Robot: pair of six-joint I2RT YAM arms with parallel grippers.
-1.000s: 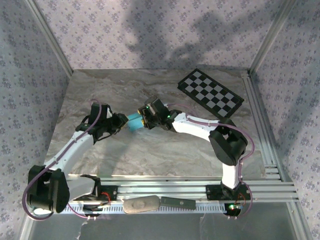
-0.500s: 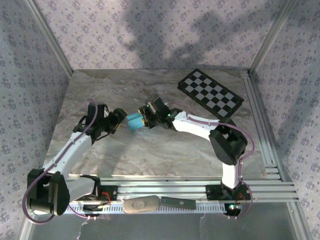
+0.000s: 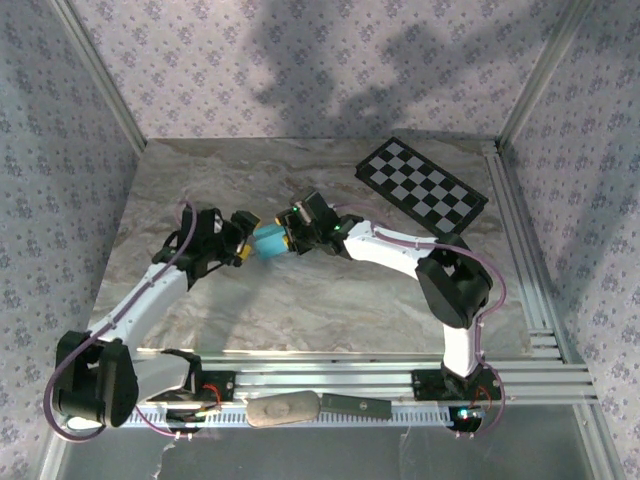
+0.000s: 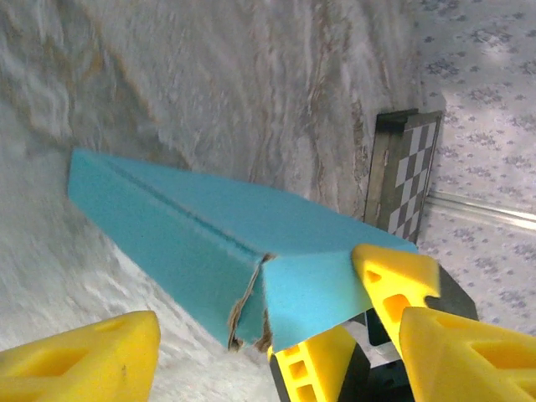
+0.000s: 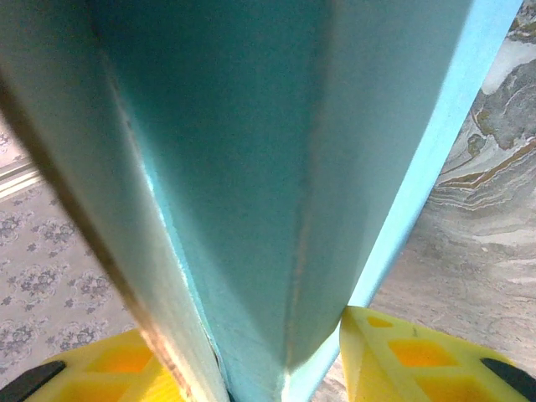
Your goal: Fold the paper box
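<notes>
The paper box [image 3: 268, 241] is a small turquoise block held just above the marble table [image 3: 300, 300] at mid-table. My right gripper [image 3: 288, 239] comes in from the right and is shut on its right end. In the right wrist view the paper box [image 5: 251, 167] runs up between the yellow fingers [image 5: 419, 356]. My left gripper [image 3: 244, 250] is open at the box's left end. In the left wrist view its yellow fingers [image 4: 84, 360] stand wide apart, and the box's folded end [image 4: 310, 297] with a frayed seam lies between them untouched.
A black-and-white checkerboard [image 3: 422, 183] lies flat at the back right, and it is also seen as the checkerboard [image 4: 410, 184] behind the box. Metal rails [image 3: 400, 380] run along the near edge, and a grey oblong object [image 3: 283, 409] lies there. Patterned walls enclose the table.
My left gripper has opened and let go of the box's left end, staying close beside it. The right gripper still holds the box, nearly unmoved.
</notes>
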